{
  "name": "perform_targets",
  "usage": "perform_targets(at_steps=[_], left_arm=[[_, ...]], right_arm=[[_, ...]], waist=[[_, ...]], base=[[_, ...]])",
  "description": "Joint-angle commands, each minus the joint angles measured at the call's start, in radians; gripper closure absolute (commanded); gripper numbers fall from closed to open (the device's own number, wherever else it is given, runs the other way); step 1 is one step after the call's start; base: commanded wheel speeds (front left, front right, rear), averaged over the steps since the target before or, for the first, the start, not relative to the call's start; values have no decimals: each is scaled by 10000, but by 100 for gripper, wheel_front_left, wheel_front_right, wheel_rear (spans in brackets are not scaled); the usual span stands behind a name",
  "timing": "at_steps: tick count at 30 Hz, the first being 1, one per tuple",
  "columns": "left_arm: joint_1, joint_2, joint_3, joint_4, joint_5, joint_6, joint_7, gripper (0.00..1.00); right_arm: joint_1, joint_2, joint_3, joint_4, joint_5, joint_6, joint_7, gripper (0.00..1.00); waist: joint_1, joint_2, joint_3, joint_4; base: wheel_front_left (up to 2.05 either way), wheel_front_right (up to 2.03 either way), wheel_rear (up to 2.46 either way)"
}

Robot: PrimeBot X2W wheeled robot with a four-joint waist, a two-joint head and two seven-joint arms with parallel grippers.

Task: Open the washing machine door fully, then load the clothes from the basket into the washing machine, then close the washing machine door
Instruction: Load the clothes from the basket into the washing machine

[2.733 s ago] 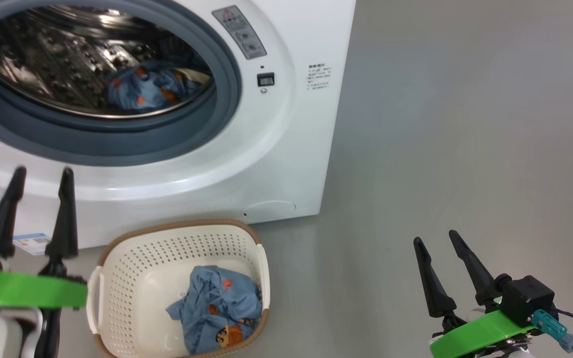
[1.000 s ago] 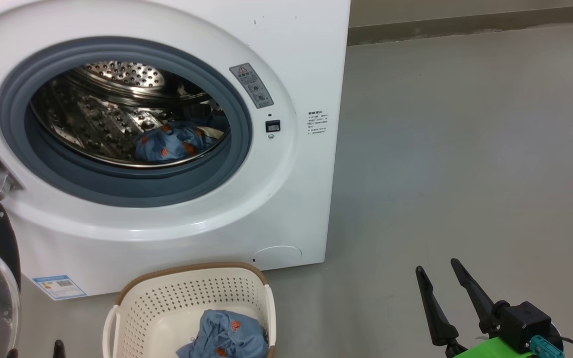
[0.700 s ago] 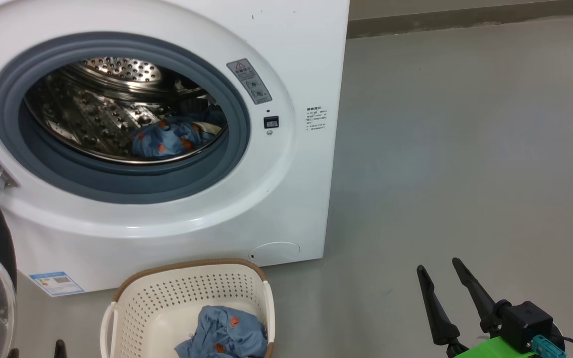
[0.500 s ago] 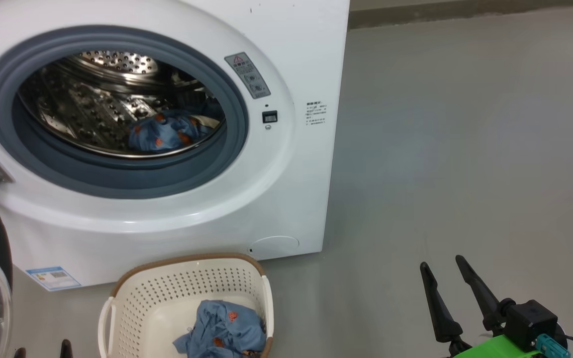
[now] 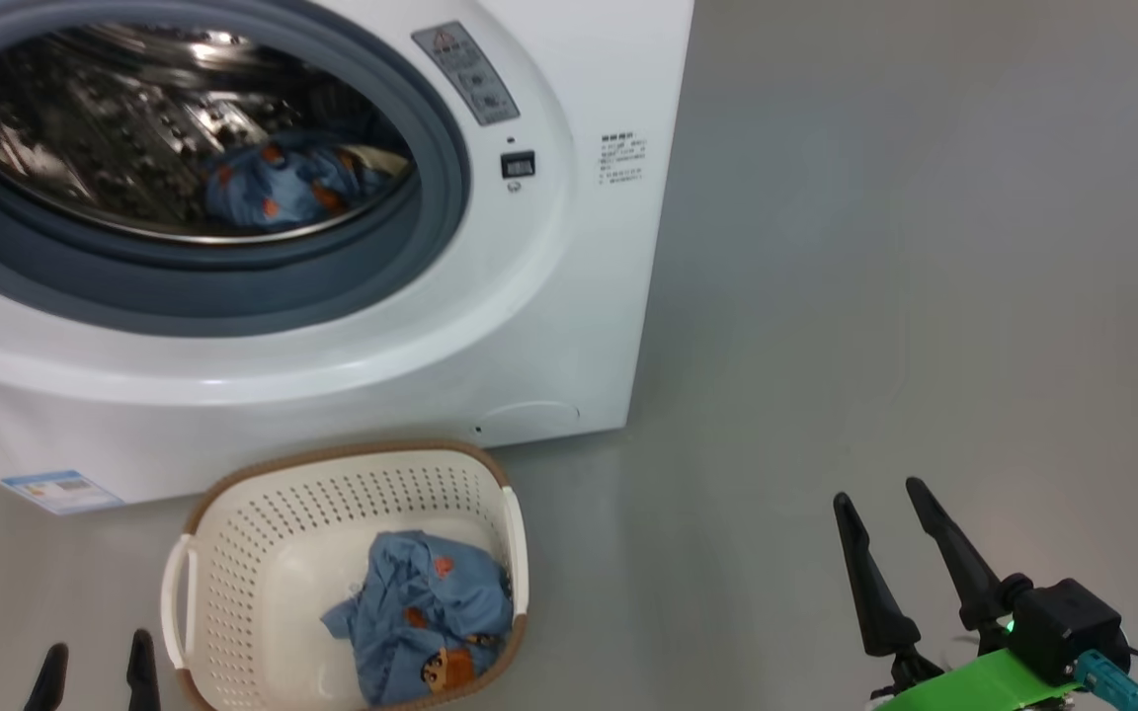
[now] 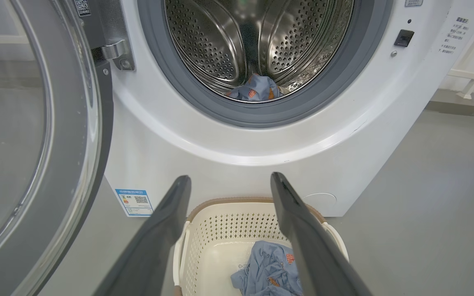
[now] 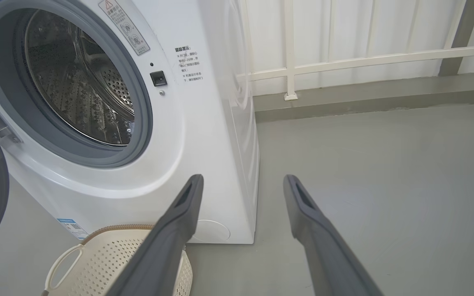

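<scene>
the clothes (image 5: 421,617) to fetch lie crumpled in the right, robot-side corner of the basket (image 5: 332,456), a heap with no clear long axis. the left gripper (image 5: 98,647) hangs just beside the basket's left side, jaws spread and empty, so the bundle lies to its right and below. the right gripper (image 5: 877,494), likewise spread and empty, stands well apart over the floor (image 5: 875,247), so the left arm looks the nearer.

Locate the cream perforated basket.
Head view, lower left: the cream-white perforated plastic basket sits on the grey floor directly before the white front-loading washing machine, below its drum opening.
</scene>
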Motion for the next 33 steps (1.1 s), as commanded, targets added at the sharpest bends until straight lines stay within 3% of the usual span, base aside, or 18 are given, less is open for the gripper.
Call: perform_targets(at_steps=[1,13,33], left_arm=[[-490,281,229,-102,-198,-28,-80,0],[-1921,1561,-936,536,-1233,-28,-80,0],[-4211,3708,-3093,1918,-2067,-28,-80,0]], right_arm=[[-344,-52,278,-365,154,16,-118,0],[-558,-52,427,-1149,162,16,-118,0],[-708,-52,704,-2242,469,16,-118,0]], waist=[[0,0,631,-195],[0,0,2665,-848],[0,0,5512,-1707]], base=[[0,0,0],[0,0,0],[0,0,0]])
